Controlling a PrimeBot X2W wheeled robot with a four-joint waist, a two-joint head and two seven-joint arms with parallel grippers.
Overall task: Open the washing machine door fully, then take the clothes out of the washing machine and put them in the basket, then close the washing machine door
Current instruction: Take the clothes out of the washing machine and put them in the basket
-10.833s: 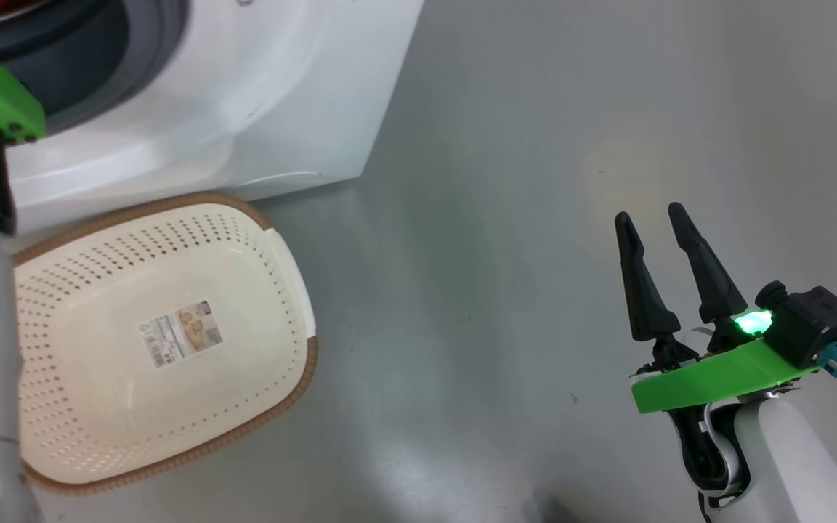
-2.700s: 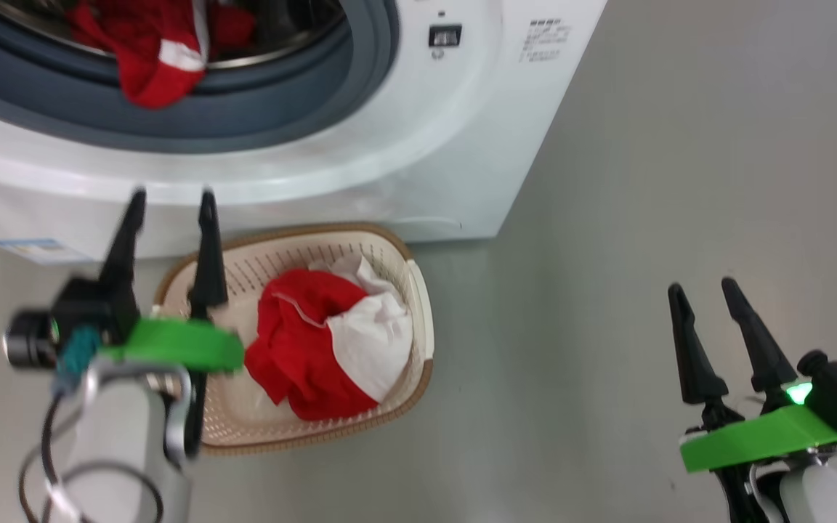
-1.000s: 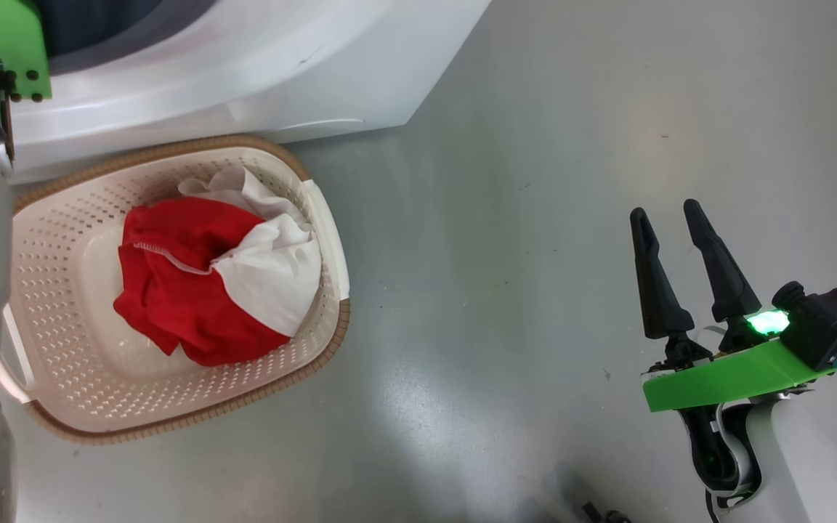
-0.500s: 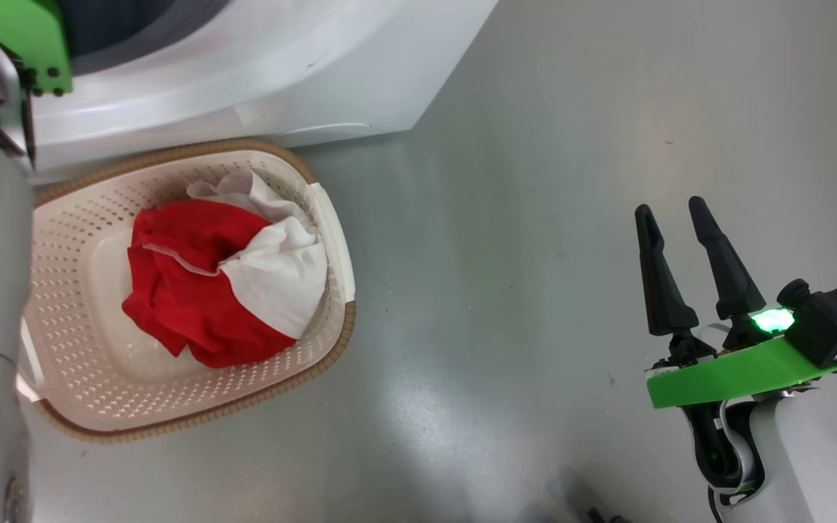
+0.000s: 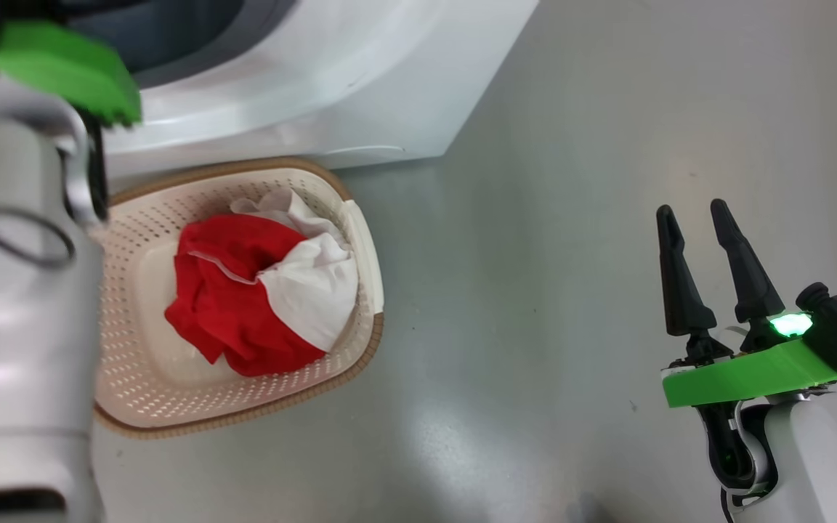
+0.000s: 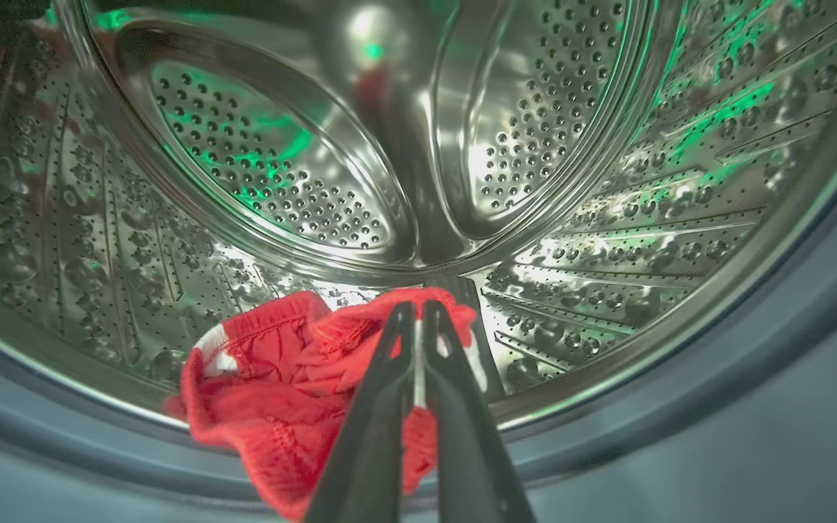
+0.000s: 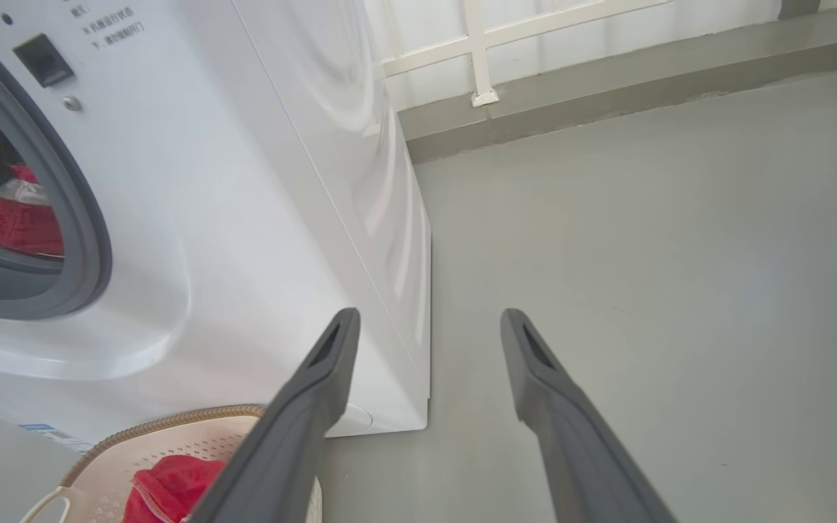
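— Inside the drum, what's the left end effector doing?
— Closed, seemingly pinching red clothes at the front lip. The right end effector hangs open above the floor; a red-and-white bundle lies in the basket beside the washer.

Red-and-white clothes lie in the basket — right gripper hovers, fingers spread.
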